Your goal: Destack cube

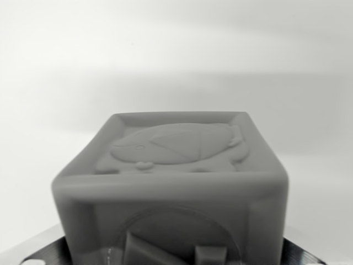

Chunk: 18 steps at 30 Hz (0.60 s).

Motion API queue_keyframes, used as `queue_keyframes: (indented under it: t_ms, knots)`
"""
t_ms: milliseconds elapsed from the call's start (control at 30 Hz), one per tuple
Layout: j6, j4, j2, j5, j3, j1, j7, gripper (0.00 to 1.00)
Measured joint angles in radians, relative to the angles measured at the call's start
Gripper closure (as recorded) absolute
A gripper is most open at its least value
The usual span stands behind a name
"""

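Nearest me, at the bottom edge of my wrist view, dark metal parts of my gripper [176,259] flank the cube [174,182] left and right; I cannot tell whether it grips or stands apart. The grey cube fills the centre, a raised animal relief on its top face, a framed relief on its near face. Beyond lies a pale, blurred table [49,138].

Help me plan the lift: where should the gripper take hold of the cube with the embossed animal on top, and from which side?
Grip the cube by its two opposite side walls, toward the wrist view's left and right, coming down from above. Those walls look flat and roughly parallel; the top and near faces carry raised reliefs. The gripper's fingers are not clearly visible.
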Motion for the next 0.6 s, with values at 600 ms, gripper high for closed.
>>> queue_keyframes:
  t_ms: [600]
  knots:
    - [-0.047, 0.131, 0.084, 0.0, -0.002, 0.009, 0.083, 1.0]
